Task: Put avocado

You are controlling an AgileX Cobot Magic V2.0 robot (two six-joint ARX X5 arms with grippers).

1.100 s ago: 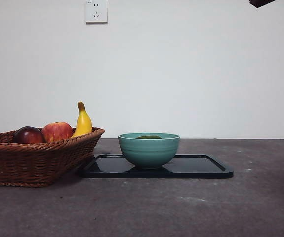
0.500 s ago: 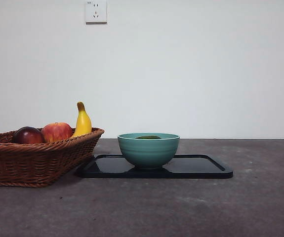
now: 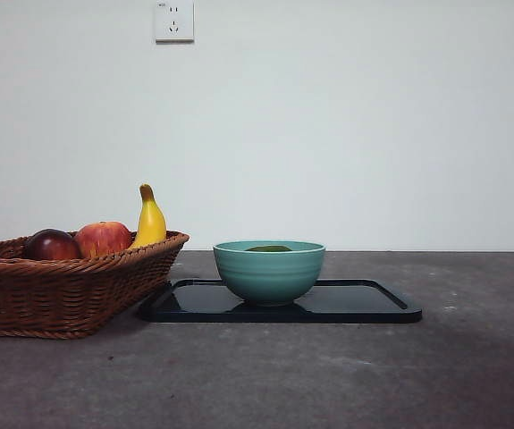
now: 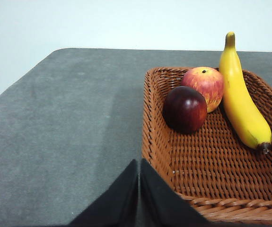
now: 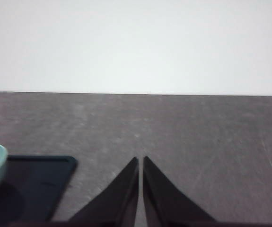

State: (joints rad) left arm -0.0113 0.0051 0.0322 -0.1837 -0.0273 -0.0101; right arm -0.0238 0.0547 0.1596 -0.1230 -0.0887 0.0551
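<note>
Pale wall with a socket rises behind the dark grey counter; on it a black tray carries a teal bowl, and the avocado lies inside, only its top showing over the rim; beside the tray a wicker basket holds a dark red fruit, a red apple and a banana; left gripper hangs by the basket's corner, jaws together, holding nothing; right gripper hangs over bare counter near the tray, jaws together too.
</note>
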